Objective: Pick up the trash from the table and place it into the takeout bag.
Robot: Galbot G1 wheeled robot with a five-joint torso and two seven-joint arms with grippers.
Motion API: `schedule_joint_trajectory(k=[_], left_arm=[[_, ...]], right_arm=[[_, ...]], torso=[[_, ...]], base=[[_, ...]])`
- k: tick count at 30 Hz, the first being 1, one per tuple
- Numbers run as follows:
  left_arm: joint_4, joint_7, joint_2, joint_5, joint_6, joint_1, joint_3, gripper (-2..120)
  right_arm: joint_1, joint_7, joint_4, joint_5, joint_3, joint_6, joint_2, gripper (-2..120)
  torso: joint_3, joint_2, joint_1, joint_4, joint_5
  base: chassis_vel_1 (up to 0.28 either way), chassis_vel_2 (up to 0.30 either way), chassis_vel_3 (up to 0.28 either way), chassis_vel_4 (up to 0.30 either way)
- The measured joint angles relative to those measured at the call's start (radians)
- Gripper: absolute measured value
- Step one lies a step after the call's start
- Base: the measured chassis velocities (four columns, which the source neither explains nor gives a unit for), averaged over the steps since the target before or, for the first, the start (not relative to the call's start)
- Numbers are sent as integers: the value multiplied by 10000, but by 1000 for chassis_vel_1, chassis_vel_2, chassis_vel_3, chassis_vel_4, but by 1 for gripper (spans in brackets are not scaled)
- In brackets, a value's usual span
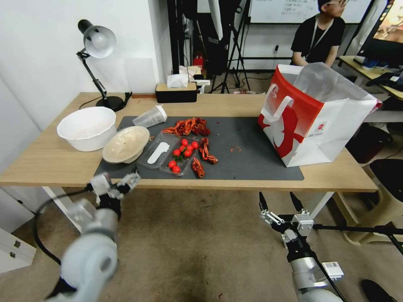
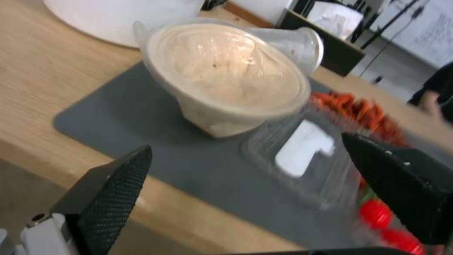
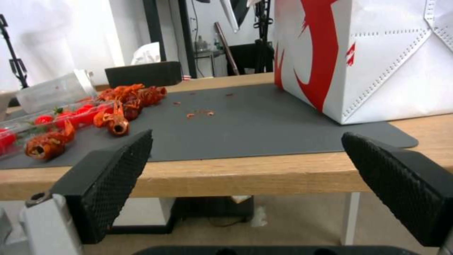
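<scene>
**Bowl on a slope, gripper closing in**

Light-wood table (image 1: 50,161) carries the beige bowl (image 1: 125,144), tilted against the big white bowl (image 1: 87,127), beside the clear tray (image 1: 168,153). Left gripper (image 1: 116,183) hangs at the near edge, jaws wide, holding nothing. A glancing pinch could skid the bowl or, seemingly, snag the tray. Takeout bag (image 1: 312,121) stands well apart; right gripper (image 1: 280,202) idles open in front of the table.

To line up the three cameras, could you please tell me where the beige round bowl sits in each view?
Head view: beige round bowl on the dark grey mat's left end, beside the big white bowl.
Left wrist view: bowl centre frame, beyond the open left gripper.
Right wrist view: not in it.
Shared landmark: dark grey mat.
</scene>
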Motion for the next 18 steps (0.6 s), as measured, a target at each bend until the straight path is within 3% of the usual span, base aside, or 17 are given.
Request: schedule_joint_trajectory(k=[4, 18], left_arm=[[244, -653, 22, -1720, 173, -588, -191, 100], [865, -1461, 56, -3067, 188, -1659, -160, 100]], right_arm=[[14, 49, -50, -152, 0, -31, 45, 100], [19, 88, -82, -333, 0, -58, 122, 100]], torso=[[1, 0, 0, 1, -4], [0, 0, 0, 0, -1]], base=[[0, 0, 0, 0], [0, 0, 0, 0]])
